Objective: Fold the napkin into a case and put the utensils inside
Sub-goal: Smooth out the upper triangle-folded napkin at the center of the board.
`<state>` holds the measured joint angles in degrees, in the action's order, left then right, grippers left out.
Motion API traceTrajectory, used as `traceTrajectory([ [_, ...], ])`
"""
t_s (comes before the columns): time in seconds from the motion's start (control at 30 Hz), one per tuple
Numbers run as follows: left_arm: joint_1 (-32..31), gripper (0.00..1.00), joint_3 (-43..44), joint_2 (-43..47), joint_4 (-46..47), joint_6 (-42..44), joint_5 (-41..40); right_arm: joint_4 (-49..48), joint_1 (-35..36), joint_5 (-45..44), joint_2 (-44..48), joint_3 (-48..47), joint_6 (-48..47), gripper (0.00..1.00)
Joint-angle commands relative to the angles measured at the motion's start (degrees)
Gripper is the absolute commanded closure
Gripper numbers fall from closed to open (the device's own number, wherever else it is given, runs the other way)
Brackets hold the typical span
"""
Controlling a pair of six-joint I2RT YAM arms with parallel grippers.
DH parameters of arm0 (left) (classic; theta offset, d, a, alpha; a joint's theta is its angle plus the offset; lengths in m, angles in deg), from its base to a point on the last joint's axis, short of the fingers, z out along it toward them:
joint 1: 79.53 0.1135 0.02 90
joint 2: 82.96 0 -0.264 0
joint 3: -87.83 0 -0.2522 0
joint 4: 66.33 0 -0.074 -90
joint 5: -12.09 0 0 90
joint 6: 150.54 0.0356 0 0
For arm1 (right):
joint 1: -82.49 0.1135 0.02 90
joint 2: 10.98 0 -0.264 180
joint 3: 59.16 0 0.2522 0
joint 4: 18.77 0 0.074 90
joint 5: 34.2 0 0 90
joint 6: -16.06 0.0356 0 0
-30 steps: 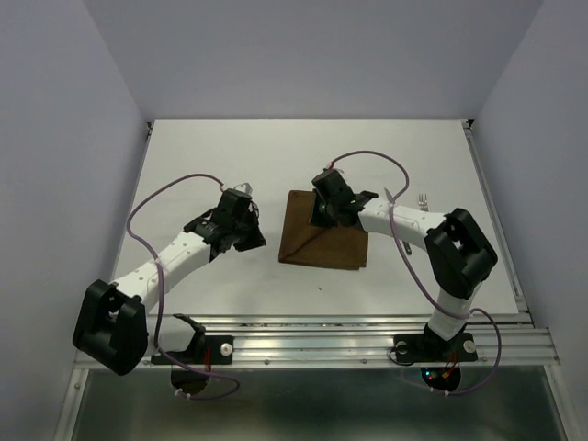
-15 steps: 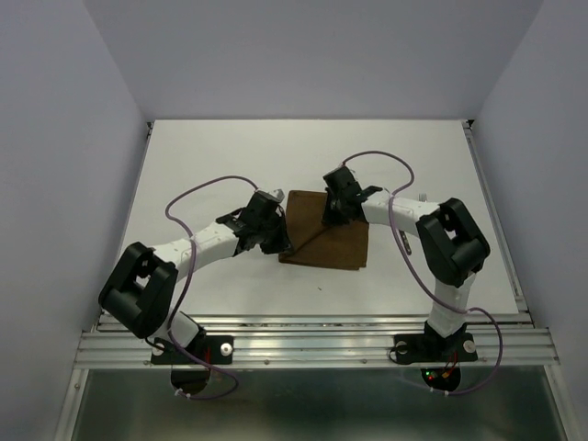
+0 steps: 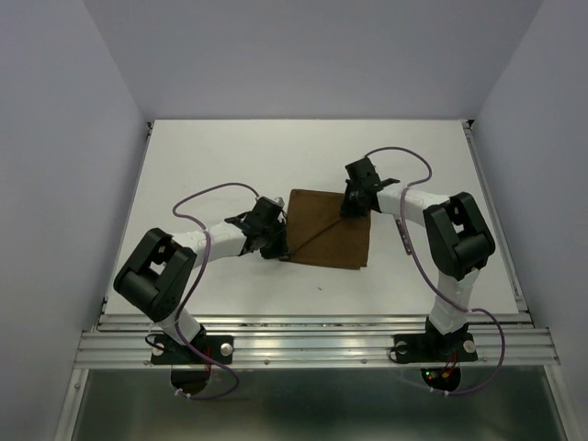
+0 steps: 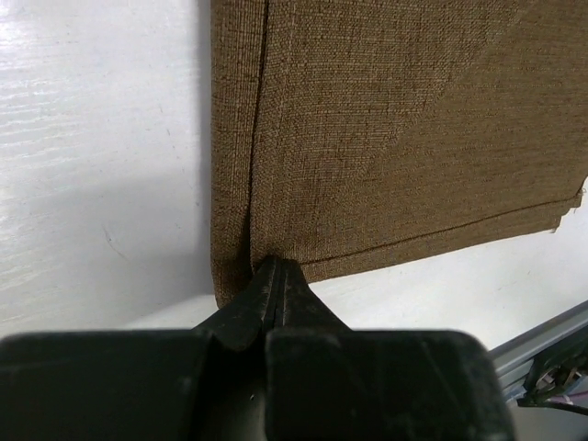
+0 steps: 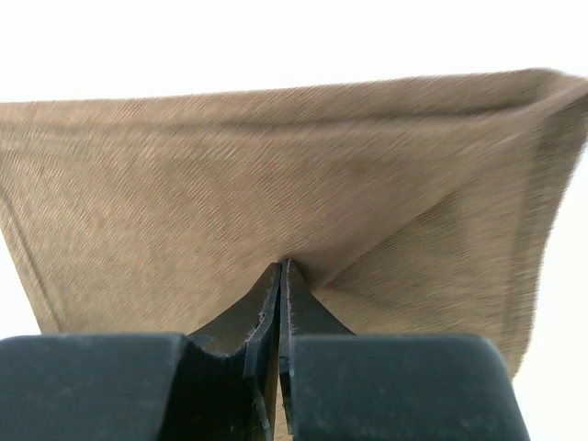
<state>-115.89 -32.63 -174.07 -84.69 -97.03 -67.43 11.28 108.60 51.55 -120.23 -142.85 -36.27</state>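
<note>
In the top view, bare table (image 3: 230, 152) spans the upper frame, with another strip lower centre below the napkin (image 3: 331, 234). The left arm (image 3: 207, 243) crosses lower left and the right arm (image 3: 413, 204) crosses centre right. Cables (image 3: 207, 193) loop above both.

White links on the left arm (image 3: 207, 241) and right arm (image 3: 411, 202), chunky black joints, purple cables (image 3: 207, 190) looping, tapered black fingers (image 4: 250, 308).
</note>
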Motion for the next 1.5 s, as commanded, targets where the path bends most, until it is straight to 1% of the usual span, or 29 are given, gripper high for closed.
traceTrajectory([
  [0.0, -0.11, 1.00, -0.52, -0.82, 1.26, 1.51, -0.99, -0.21, -2.63, -0.14, 0.62, -3.10, -1.99, 0.96],
  [0.17, -0.12, 1.00, 0.45, -2.49, 1.09, 2.30, -0.64, 0.32, -4.48, -1.72, 0.27, -5.12, -3.92, 0.96],
  [0.37, -0.12, 1.00, 0.89, -2.41, 0.29, 2.92, -0.55, 0.49, -7.56, -1.37, 0.27, -5.48, -4.45, 0.96],
  [0.53, -0.03, 1.00, 0.98, -2.14, 0.30, 2.92, -0.46, 1.19, -8.09, -2.43, -1.22, -8.37, -5.94, 0.96],
  [0.8, -0.12, 1.00, 1.33, -2.23, -0.14, 3.18, -0.20, 3.30, -8.62, -7.17, -7.11, -11.37, -7.52, 0.96],
  [0.9, -0.12, 1.00, 1.42, -2.05, -0.23, 3.27, -0.20, 3.74, -8.62, -6.83, -7.55, -11.72, -7.70, 0.97],
  [1.07, -0.11, 1.00, 1.59, -1.79, -0.50, 3.27, -0.11, 3.66, -8.62, -5.24, -2.82, -11.02, -7.00, 0.97],
  [1.27, -0.12, 1.00, 2.12, -1.96, -0.76, 3.36, -0.20, 3.22, -8.62, -5.85, 2.55, -9.35, -7.35, 0.95],
  [1.47, -0.12, 1.00, 1.95, -1.88, -0.85, 3.44, -1.07, 3.13, -8.62, -7.61, 1.77, -6.54, -7.26, 0.95],
])
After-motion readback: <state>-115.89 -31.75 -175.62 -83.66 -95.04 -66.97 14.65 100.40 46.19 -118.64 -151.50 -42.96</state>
